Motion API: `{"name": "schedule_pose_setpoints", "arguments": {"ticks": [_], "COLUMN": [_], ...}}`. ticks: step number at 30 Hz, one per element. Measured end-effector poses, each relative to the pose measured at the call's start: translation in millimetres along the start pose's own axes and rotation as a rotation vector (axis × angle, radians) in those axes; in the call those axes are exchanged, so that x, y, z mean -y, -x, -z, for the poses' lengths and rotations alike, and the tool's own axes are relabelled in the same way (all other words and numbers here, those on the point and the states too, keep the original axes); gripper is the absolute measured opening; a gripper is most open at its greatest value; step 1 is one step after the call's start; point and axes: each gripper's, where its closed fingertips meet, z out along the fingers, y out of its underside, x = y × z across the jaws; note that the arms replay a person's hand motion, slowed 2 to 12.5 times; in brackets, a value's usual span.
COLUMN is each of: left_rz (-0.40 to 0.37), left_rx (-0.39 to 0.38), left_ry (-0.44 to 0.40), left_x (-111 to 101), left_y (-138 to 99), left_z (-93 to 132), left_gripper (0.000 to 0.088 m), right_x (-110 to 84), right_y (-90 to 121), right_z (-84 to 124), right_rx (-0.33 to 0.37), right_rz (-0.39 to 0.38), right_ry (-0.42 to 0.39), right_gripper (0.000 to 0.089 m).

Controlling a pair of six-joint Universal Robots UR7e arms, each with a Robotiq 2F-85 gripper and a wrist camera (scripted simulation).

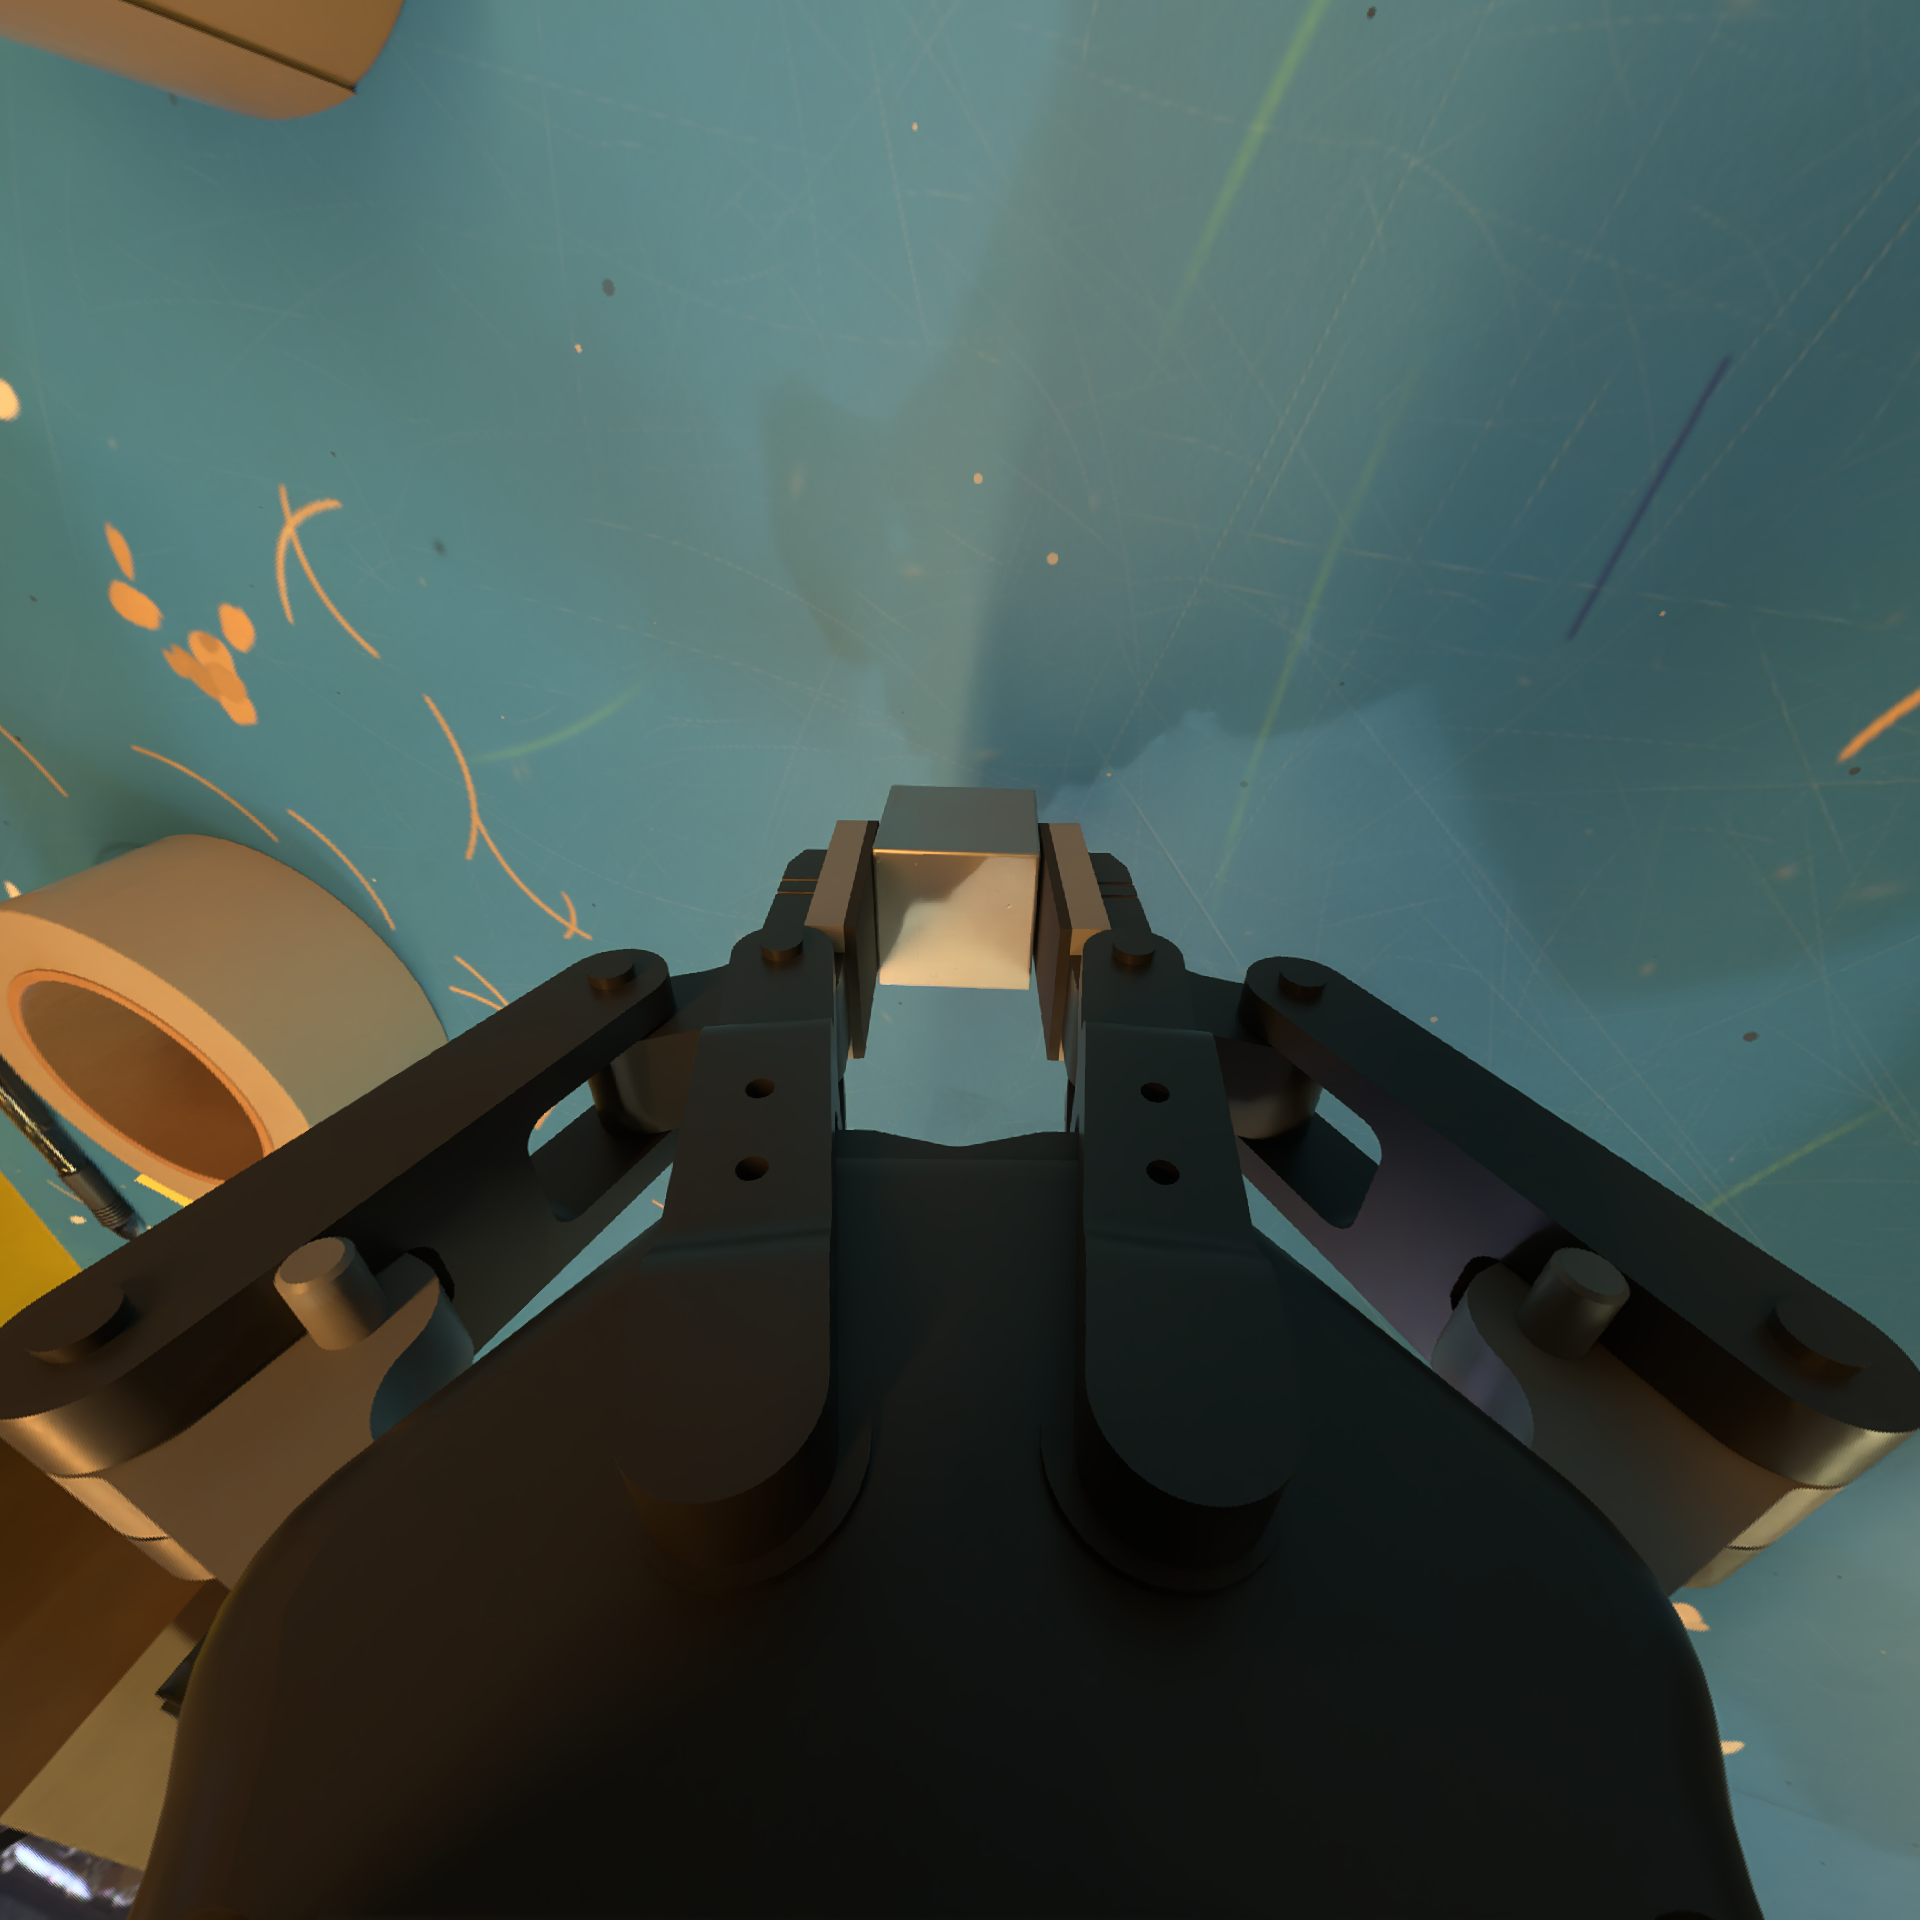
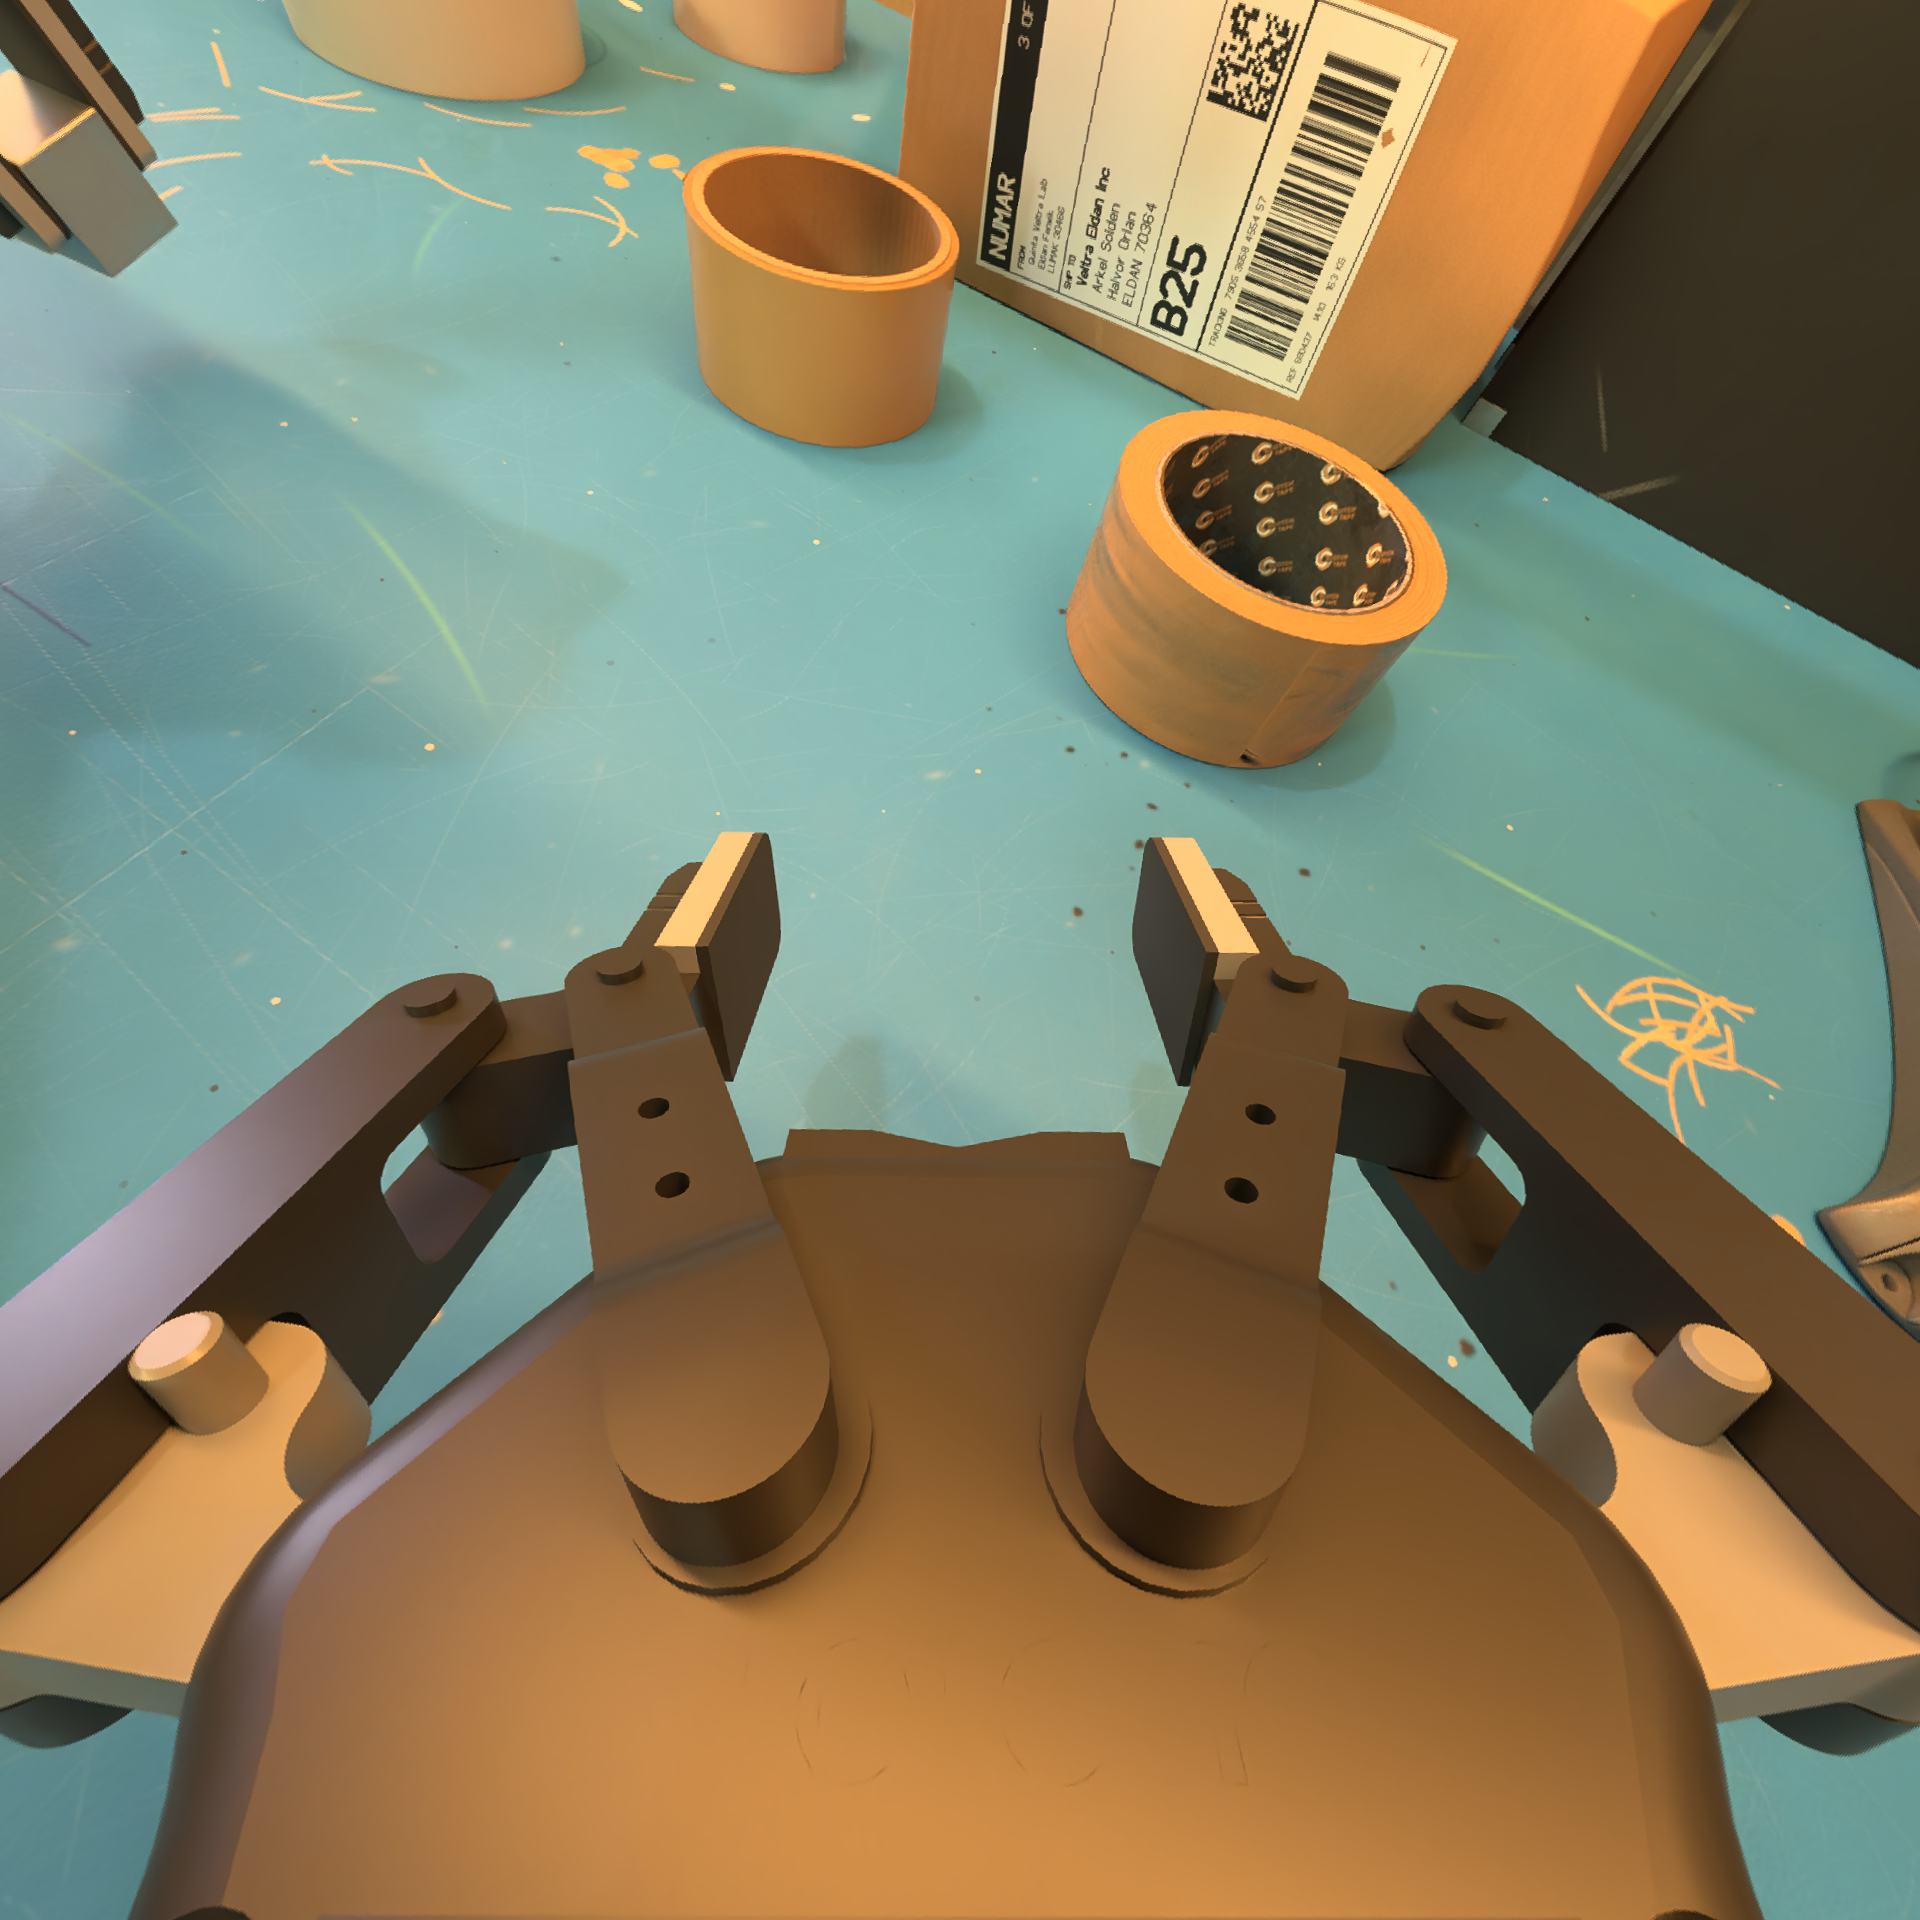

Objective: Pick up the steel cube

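Observation:
In the left wrist view my left gripper point(image 1: 956, 914) is shut on the steel cube point(image 1: 956, 894), a small shiny grey block held between both pads above the teal mat; its shadow lies on the mat beyond. The same cube point(image 2: 88, 197) shows at the top left of the right wrist view, clamped in the far left gripper. My right gripper point(image 2: 954, 935) is open and empty, low over the mat.
A tan tape roll point(image 1: 197, 997) lies left of the left gripper. Right wrist view: an empty cardboard ring point(image 2: 821, 301), a brown tape roll point(image 2: 1252, 592), a labelled cardboard box point(image 2: 1247, 187), a grey metal tool point(image 2: 1886, 1091) at the right edge.

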Motion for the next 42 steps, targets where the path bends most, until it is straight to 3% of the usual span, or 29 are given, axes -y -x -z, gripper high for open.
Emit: {"name": "schedule_pose_setpoints", "arguments": {"ticks": [23, 42], "left_rz": [-0.035, -0.046], "left_rx": [0.093, 0.101], "left_ry": [-0.035, -0.105], "left_x": [15.9, 35.9], "left_y": [6.4, -5.1], "left_z": [20.8, 32.6], "left_gripper": [0.0262, 0.0262], "right_x": [-1.5, -4.5], "right_y": [-0.5, 2.5], "right_z": [-0.5, -1.8], "right_rx": [0.003, 0.020], "right_rz": [-0.005, -0.006], "right_ry": [0.009, 0.028], "right_gripper": [0.0613, 0.0612]}}
